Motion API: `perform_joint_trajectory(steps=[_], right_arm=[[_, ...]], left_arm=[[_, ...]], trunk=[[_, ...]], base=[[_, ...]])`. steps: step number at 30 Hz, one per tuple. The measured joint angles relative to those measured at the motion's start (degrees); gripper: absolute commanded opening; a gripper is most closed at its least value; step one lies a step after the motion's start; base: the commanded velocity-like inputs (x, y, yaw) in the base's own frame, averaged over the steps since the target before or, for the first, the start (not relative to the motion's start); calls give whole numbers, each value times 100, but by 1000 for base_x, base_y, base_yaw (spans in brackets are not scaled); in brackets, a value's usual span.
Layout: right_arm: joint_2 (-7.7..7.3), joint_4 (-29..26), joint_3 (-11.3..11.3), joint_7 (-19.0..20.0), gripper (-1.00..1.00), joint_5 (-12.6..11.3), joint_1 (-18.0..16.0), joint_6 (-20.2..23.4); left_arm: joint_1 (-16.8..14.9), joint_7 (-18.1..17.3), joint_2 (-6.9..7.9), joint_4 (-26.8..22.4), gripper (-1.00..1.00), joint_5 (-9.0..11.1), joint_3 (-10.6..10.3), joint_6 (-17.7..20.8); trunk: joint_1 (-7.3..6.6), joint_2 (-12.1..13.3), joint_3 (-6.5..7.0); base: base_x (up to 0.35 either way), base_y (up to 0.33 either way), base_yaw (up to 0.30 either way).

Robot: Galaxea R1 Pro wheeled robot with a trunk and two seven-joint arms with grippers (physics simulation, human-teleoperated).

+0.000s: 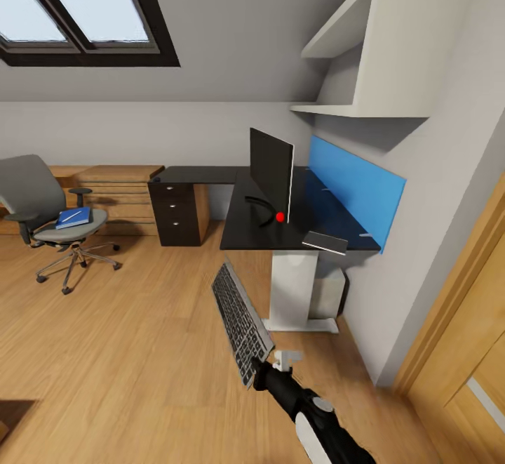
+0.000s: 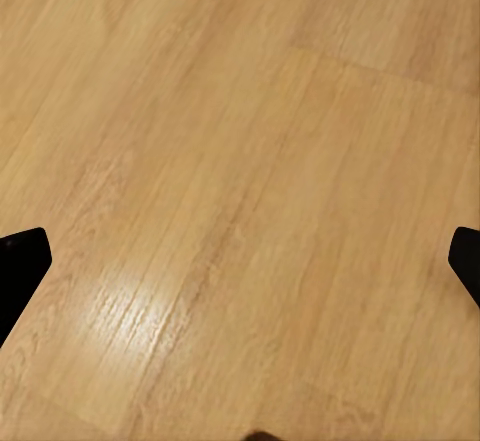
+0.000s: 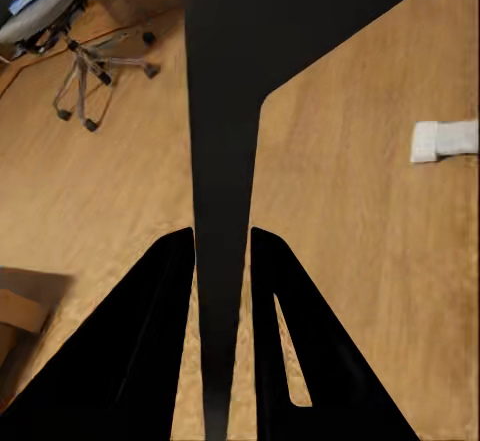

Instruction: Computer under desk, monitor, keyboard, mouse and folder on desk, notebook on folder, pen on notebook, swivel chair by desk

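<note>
Keyboard (image 1: 240, 322) clamped in right end effector (image 1: 261, 373) above floor, left end effector (image 2: 240, 261) apart.

R arm stretched fwd, right tool (image 3: 222, 261) clamped, left tool (image 2: 240, 261) fingers spread

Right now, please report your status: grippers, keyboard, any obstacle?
Right gripper shut on keyboard, carried above floor. Left gripper open, empty. Desk ahead, monitor on it; nothing between.

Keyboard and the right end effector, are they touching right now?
Touching. The right wrist view shows the keyboard edge-on, clamped between both fingers of the right end effector; the head view shows it held above the floor.
</note>
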Motion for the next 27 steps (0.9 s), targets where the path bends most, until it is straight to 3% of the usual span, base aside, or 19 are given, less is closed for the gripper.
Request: perform_joint_trajectory(steps=[2, 3, 4, 5, 8, 16, 24, 27], right_arm=[[7, 3, 568, -1051, -100, 122, 2, -71], [20, 7, 1250, -2166, -100, 500, 3, -98], [33, -4, 1443, -2508, -100, 744, 1, -107], [52, -3, 1511, -2622, -100, 821, 1, -110], [80, -2, 1594, -2770, -100, 944, 0, -115], [89, 6, 1633, -2821, -100, 996, 0, -119], [98, 96, 1633, -2815, -100, 986, 0, -140], [99, 123, 1632, -2815, -100, 995, 0, -412]], left_arm=[[0, 0, 0, 0, 100, -3, 0, 0], [-3, 0, -1, 0, 100, -12, -7, -6], [-2, 0, -5, -1, 100, -15, -7, -7], [0, 0, -5, -1, 100, -16, -7, -8], [0, 0, -2, -2, 100, -17, -7, -55], [1, 1, -1, -2, 100, -17, -5, -130], [1, 1, 0, -1, 100, -47, -6, -132], [-1, 1, 0, -1, 100, -52, -6, -132]], trunk=[[0, 0, 0], [0, 0, 0], [0, 0, 1], [0, 0, 1], [0, 0, 1], [0, 0, 0], [-3, 0, 0], [-4, 0, 1]], base=[[0, 54, 0], [0, 208, 0], [0, 249, 0], [0, 277, 0], [0, 306, 0], [6, 326, 0], [244, 231, 0], [298, 200, 0]])
